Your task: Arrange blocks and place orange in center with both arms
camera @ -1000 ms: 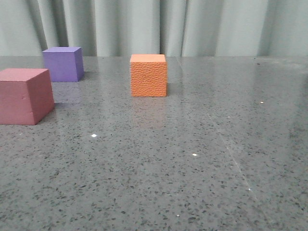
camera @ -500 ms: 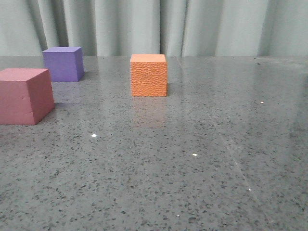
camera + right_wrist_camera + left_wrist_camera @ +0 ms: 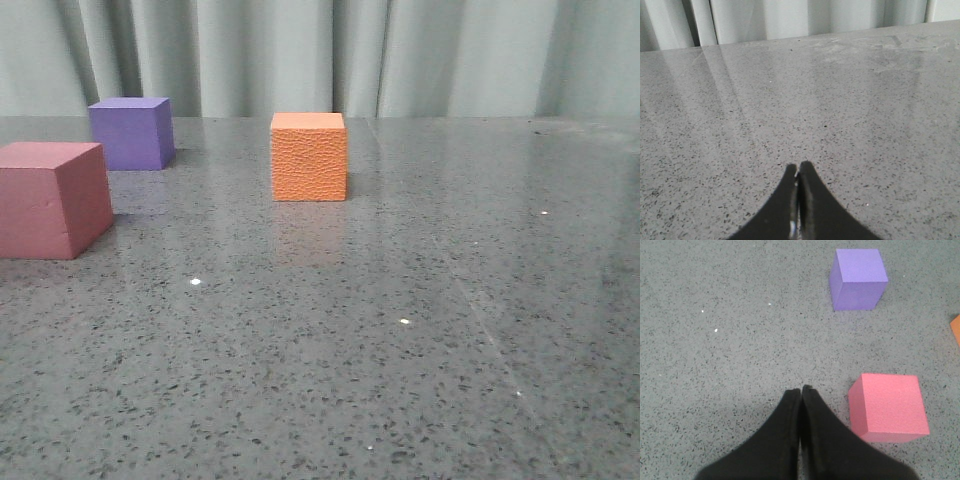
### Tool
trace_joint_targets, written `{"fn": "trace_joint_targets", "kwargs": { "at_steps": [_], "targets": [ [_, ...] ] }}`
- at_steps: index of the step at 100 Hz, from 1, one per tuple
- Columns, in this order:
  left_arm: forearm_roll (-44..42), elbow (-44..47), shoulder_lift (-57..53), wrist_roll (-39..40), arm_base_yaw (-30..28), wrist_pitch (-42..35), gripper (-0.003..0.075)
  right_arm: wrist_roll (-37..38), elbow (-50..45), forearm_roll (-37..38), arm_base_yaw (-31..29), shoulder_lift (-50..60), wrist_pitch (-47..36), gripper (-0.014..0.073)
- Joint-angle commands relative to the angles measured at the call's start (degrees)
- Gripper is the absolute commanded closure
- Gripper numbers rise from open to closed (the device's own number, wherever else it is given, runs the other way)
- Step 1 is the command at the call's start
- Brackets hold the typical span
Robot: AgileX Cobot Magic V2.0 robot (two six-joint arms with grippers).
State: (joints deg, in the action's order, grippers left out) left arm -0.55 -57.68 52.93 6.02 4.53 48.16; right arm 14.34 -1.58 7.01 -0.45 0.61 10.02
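The orange cube (image 3: 309,157) with a pebbled surface stands mid-table in the front view; only its corner (image 3: 956,329) shows in the left wrist view. The purple cube (image 3: 131,132) stands far left at the back and shows in the left wrist view (image 3: 858,279). The pink-red cube (image 3: 52,198) stands at the left edge, nearer. My left gripper (image 3: 801,389) is shut and empty above the table, just beside the pink-red cube (image 3: 888,407). My right gripper (image 3: 798,165) is shut and empty over bare table. Neither gripper shows in the front view.
The table (image 3: 400,330) is dark grey speckled stone. A pale green curtain (image 3: 330,55) hangs behind its far edge, and it also shows in the right wrist view (image 3: 790,17).
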Motion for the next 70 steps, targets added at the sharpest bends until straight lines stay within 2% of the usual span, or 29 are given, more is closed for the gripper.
{"fn": "trace_joint_targets", "kwargs": {
  "at_steps": [1,8,12,14,17,27,31,48,70],
  "targets": [
    [0.55,-1.95,-0.36,-0.03,-0.14,-4.86,0.069,-0.46,0.8,0.2,-0.3,1.4,-4.85,0.0662],
    [1.29,-1.95,-0.6,-0.03,-0.14,-5.93,0.0593,-0.46,0.8,0.2,-0.3,1.4,-4.85,0.0662],
    [1.43,-1.95,-0.74,-0.04,-0.14,-6.62,0.051,-0.46,0.8,0.2,-0.3,1.4,-4.85,0.0662],
    [1.43,-1.95,-0.88,-0.04,-0.14,-6.92,0.0442,-0.46,0.8,0.2,-0.3,1.4,-4.85,0.0662],
    [1.43,-1.95,-1.15,-0.14,-0.14,-7.04,0.0385,-0.46,0.8,0.2,-0.3,1.4,-4.85,0.0662],
    [1.43,-1.95,-1.13,-0.14,-0.14,-7.3,0.008,-0.46,0.8,0.2,-0.3,1.4,-4.85,0.0662],
    [1.43,-1.95,-1.13,-0.14,-0.14,-7.3,0.0003,-0.46,0.8,0.2,-0.3,1.4,-4.85,0.0662],
    [1.32,-1.95,-1.02,-0.14,-0.14,-7.43,0.0106,-0.46,0.8,0.2,-0.3,1.4,-4.85,0.0662],
    [3.6,-1.95,-1.02,-0.14,-0.14,-11.43,0.0182,-0.46,0.8,0.2,-0.3,1.4,-4.85,0.0662]
  ]
}}
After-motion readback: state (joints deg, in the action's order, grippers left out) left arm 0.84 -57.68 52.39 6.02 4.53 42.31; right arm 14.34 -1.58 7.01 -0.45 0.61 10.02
